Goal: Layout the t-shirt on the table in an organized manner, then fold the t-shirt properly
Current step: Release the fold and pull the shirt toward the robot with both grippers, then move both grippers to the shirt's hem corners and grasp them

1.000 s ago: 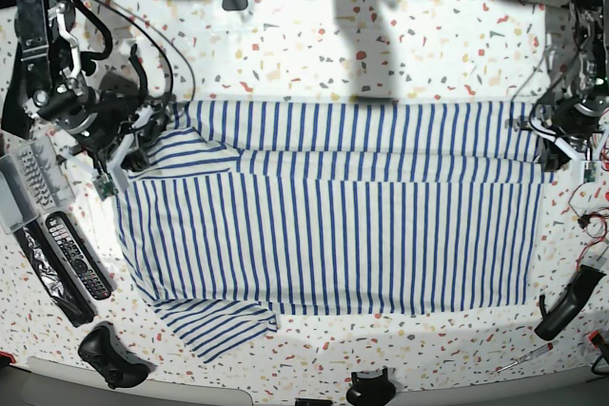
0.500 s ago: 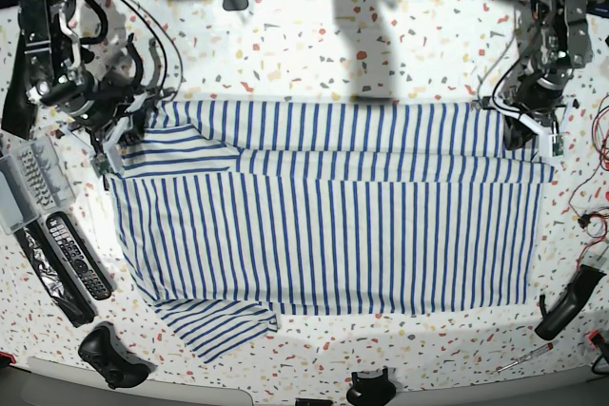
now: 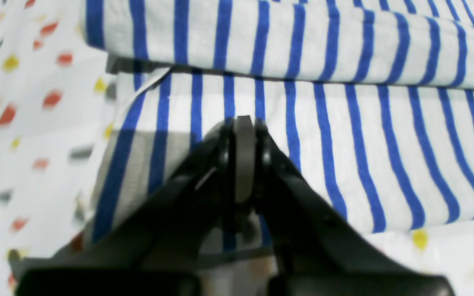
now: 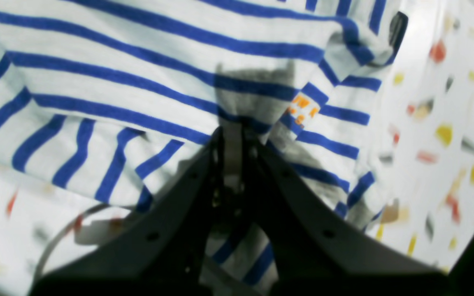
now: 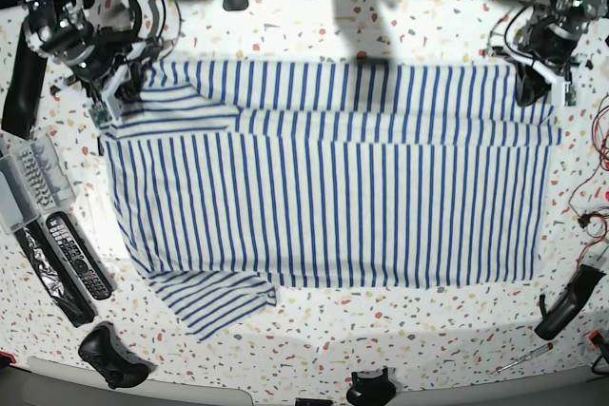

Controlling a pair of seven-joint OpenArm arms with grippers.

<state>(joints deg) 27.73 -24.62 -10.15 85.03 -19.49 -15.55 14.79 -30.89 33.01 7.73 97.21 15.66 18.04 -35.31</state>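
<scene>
- The t-shirt (image 5: 328, 202) lies flat mid-surface (image 5: 314, 30), long axis running left-right in the base view, stripes crossing it, one sleeve sticking out bottom-left.
- Right gripper (image 4: 233, 127) has its fingers clenched on a far-left fold; orange lettering beside it is too blurry to read.
- Remotes (image 5: 71, 254) sit off the left edge.
- Left gripper (image 3: 243, 123) is clamped on the far-right hem.

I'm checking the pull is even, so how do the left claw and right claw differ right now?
The left claw grips the t-shirt at its plain straight corner; the right claw grips the bunched sleeve end. The cloth lies flat at the left claw, rumpled at the right claw. Both are shut on cloth at the far edge.
</scene>
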